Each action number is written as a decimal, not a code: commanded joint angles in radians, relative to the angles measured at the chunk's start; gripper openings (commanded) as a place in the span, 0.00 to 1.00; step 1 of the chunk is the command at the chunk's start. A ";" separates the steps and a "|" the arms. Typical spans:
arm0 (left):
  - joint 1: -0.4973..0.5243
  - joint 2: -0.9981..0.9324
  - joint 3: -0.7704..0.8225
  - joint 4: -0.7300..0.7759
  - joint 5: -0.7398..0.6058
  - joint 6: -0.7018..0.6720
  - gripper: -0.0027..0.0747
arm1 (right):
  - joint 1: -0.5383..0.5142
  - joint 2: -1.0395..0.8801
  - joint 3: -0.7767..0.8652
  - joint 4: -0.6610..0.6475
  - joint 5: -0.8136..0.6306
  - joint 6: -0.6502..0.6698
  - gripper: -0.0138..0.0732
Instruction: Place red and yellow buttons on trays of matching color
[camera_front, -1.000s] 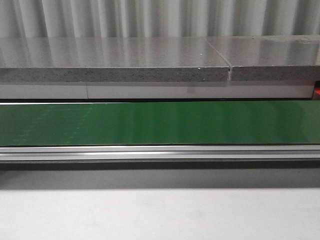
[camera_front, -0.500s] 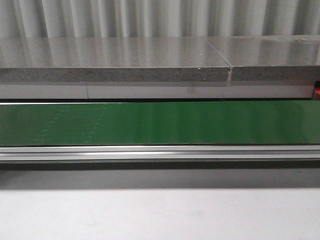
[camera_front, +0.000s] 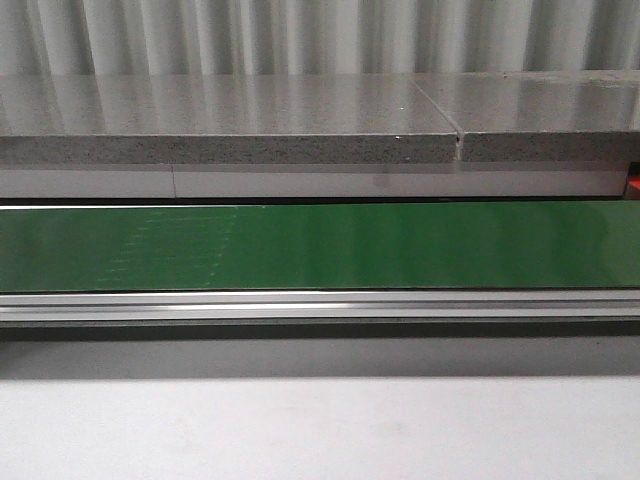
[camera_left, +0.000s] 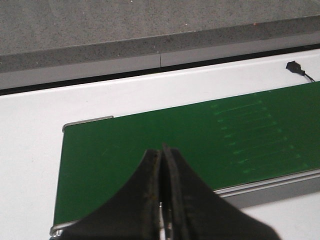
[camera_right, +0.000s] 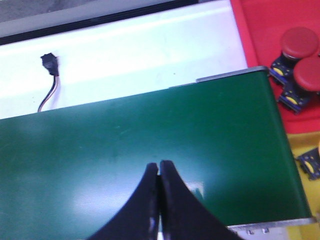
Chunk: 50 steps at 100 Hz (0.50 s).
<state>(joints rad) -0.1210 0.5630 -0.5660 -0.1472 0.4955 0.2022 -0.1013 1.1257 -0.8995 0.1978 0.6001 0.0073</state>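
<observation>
In the right wrist view two red buttons (camera_right: 299, 42) (camera_right: 307, 74) with dark bases sit on the red tray (camera_right: 260, 25), past the end of the green belt (camera_right: 140, 155). Beside it lies the yellow tray (camera_right: 301, 145), with part of one dark button base (camera_right: 311, 162) at the frame's edge; its cap is cut off. My right gripper (camera_right: 159, 165) hangs shut and empty over the belt. My left gripper (camera_left: 162, 149) is also shut on nothing, above the belt's other end (camera_left: 175, 140). Neither gripper shows in the front view, and the belt (camera_front: 320, 245) there carries no buttons.
A grey stone ledge (camera_front: 230, 120) runs behind the belt, and an aluminium rail (camera_front: 320, 305) runs along its near side. A small black connector with wires (camera_right: 49, 64) lies on the white surface beyond the belt. A sliver of red (camera_front: 633, 184) shows at the front view's right edge.
Faint light marks on the belt's left part have drifted rightward, so the belt surface is moving to the right. My right gripper has moved and closed.
</observation>
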 joint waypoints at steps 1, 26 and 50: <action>-0.009 0.001 -0.029 -0.011 -0.073 -0.008 0.01 | 0.043 -0.040 -0.025 -0.004 -0.092 -0.014 0.08; -0.009 0.001 -0.029 -0.011 -0.073 -0.008 0.01 | 0.094 -0.116 -0.024 -0.025 -0.172 -0.014 0.08; -0.009 0.001 -0.029 -0.011 -0.073 -0.008 0.01 | 0.094 -0.238 0.092 -0.067 -0.298 -0.014 0.08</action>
<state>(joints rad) -0.1210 0.5630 -0.5660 -0.1472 0.4955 0.2022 -0.0070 0.9487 -0.8302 0.1479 0.4292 0.0000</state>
